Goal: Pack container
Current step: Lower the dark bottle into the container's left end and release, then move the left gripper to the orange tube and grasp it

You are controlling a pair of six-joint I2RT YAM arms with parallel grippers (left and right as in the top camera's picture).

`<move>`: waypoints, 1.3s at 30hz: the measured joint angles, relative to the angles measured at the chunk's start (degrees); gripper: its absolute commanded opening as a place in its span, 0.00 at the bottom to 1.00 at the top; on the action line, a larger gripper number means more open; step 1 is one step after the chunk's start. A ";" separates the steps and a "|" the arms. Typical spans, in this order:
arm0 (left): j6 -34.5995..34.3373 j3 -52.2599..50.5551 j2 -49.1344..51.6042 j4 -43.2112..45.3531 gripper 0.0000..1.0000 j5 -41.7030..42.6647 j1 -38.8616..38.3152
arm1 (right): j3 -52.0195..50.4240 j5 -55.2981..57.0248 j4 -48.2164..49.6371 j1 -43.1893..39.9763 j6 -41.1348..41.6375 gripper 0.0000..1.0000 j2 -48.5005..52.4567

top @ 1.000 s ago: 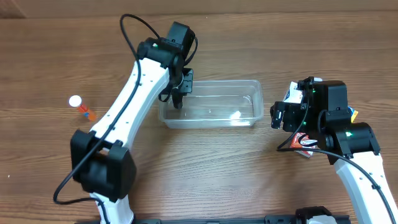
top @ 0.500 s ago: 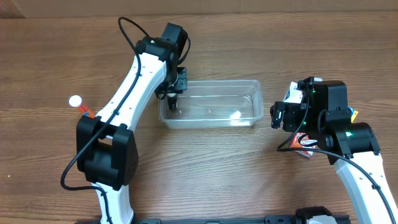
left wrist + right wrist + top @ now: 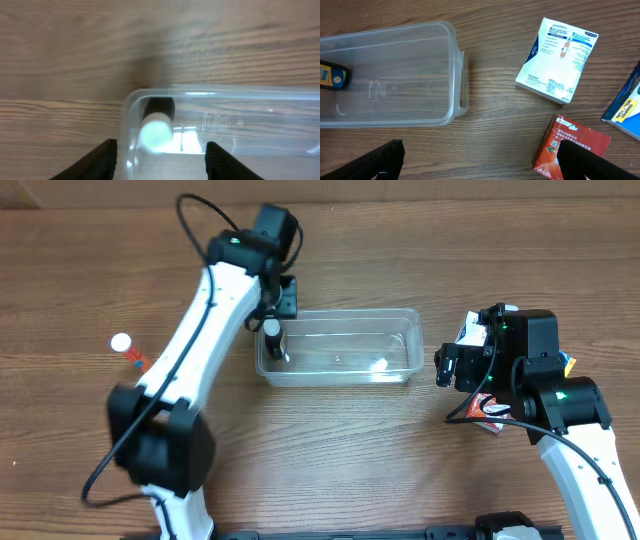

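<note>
Left end effector (image 3: 160,145) of mine hangs spread wide, gripping nothing; directly beneath it a white-capped bottle (image 3: 156,131) sits in the container's (image 3: 225,93) end. My right end effector (image 3: 481,145) gapes empty, container ahead to its left.

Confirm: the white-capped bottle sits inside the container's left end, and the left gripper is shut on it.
Wrong on the grip: the left gripper is open, fingers spread clear of the bottle, per the left wrist view. The bottle does sit inside the container's left end.
</note>
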 measured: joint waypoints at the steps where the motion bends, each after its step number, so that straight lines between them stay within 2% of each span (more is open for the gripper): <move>1: 0.46 1.14 -3.54 -0.96 1.00 -0.55 0.68 | 0.02 -0.02 0.02 0.00 0.00 1.00 0.00; 3: 0.37 2.01 -7.78 -4.00 1.00 -0.81 2.56 | 0.04 0.00 -0.02 0.00 0.00 1.00 0.00; 7: 0.22 3.26 -18.32 -11.54 1.00 -2.19 17.09 | 0.07 -0.04 0.00 0.02 0.02 1.00 0.00; 12: 0.20 -0.04 -17.38 -12.22 1.00 -0.48 33.33 | 0.11 -0.04 -0.04 0.00 0.00 1.00 0.00; 15: 0.22 -4.39 -15.34 -10.62 1.00 0.22 38.40 | 0.11 -0.02 0.00 0.00 0.02 1.00 0.00; 21: 0.42 -12.44 -7.67 -4.20 1.00 1.38 39.04 | 0.11 -0.02 -0.15 0.00 0.02 1.00 0.00; 27: 2.21 -12.94 0.52 -0.17 0.77 1.68 39.04 | 0.11 -0.02 -0.15 0.00 0.00 1.00 0.00; 30: 3.06 -13.00 0.66 1.51 0.53 1.66 39.04 | 0.11 -0.02 -0.13 0.02 0.00 1.00 0.04; 31: 2.80 -13.00 0.66 1.77 0.41 1.68 39.04 | 0.11 -0.02 -0.15 0.00 0.00 1.00 0.17; 32: 3.04 -13.00 0.66 1.81 0.36 1.64 39.04 | 0.11 -0.02 -0.11 0.00 0.02 1.00 0.44; 34: 3.19 -13.00 0.66 1.90 0.33 1.68 39.04 | 0.11 -0.04 -0.11 0.00 0.02 1.00 1.27; 37: 3.69 -13.00 0.66 1.75 0.22 1.62 39.04 | 0.11 -0.02 -0.13 0.00 0.00 1.00 2.97; 39: 3.89 -13.00 0.66 1.75 0.20 1.66 39.04 | 0.11 -0.04 -0.11 0.00 0.02 1.00 3.08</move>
